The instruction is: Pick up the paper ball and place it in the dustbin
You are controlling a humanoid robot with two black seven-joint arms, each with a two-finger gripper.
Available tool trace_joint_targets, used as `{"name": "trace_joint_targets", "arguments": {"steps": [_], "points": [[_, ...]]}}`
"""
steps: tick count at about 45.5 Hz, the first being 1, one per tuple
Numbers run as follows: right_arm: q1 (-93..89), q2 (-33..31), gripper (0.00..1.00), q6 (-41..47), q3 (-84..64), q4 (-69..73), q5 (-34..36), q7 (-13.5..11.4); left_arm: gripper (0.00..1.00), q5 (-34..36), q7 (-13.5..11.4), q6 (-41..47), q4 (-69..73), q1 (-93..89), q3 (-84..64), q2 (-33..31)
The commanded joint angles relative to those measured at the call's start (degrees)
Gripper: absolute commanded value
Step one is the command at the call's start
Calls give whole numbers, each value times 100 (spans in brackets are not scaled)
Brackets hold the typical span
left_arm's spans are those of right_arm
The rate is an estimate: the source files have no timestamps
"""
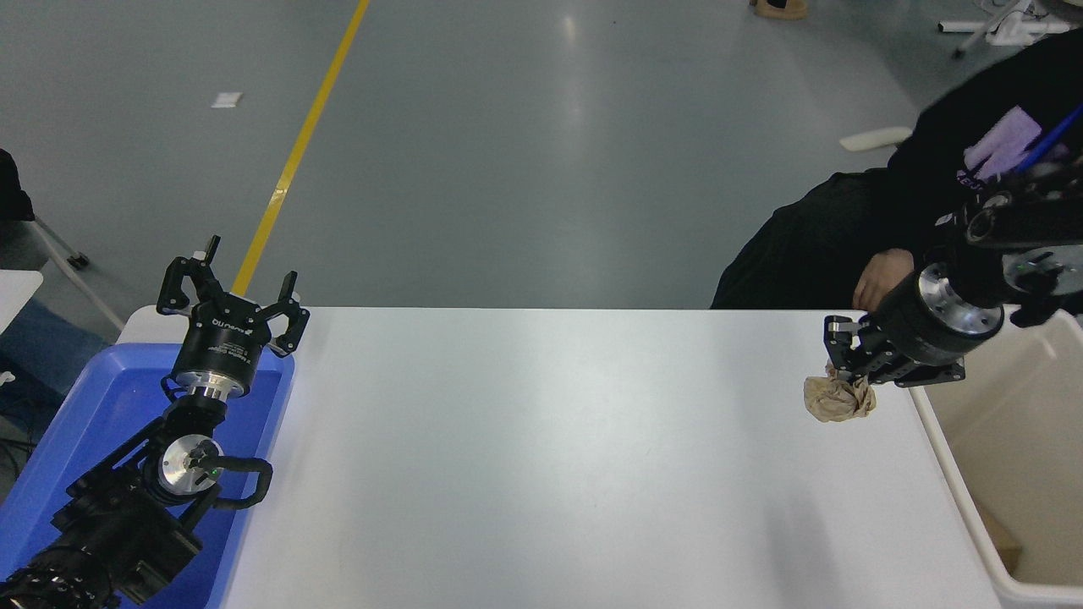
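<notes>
Now paper ball [838, 398] in rt pincer [846, 375]

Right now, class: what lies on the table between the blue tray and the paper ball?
Nothing: the head view shows bare white table between blue tray and paper ball.

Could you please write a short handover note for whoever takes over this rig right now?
Right gripper: shut on the paper ball, held above the white table near its right edge.
Left gripper: open, parked over the blue tray at lower left.
Dustbin: beside the table's right edge, just right of the ball; something brownish already lies inside.
A person's hand rests beyond the far edge.
Done: ball picked up.
Left: carry it right over the dustbin rim and release.
</notes>
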Motion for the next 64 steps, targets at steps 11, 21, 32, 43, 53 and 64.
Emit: {"name": "trace_joint_targets", "arguments": {"steps": [11, 21, 32, 43, 53, 64], "points": [[1919, -227, 0, 608, -307, 612, 161, 6, 98, 0, -1, 1, 0, 0, 0, 0], [1928, -227, 0, 608, -334, 621, 161, 6, 98, 0, -1, 1, 0, 0, 0, 0], [1858, -218, 0, 608, -334, 577, 135, -3, 98, 0, -1, 1, 0, 0, 0, 0], [1823, -218, 0, 608, -536, 498, 153, -3, 98, 0, -1, 1, 0, 0, 0, 0], [1814, -218, 0, 608, -553, 498, 153, -3, 98, 0, -1, 1, 0, 0, 0, 0], [1586, -911, 0, 608, -641, 480, 47, -20, 98, 0, -1, 10, 0, 9, 0, 0]]}}
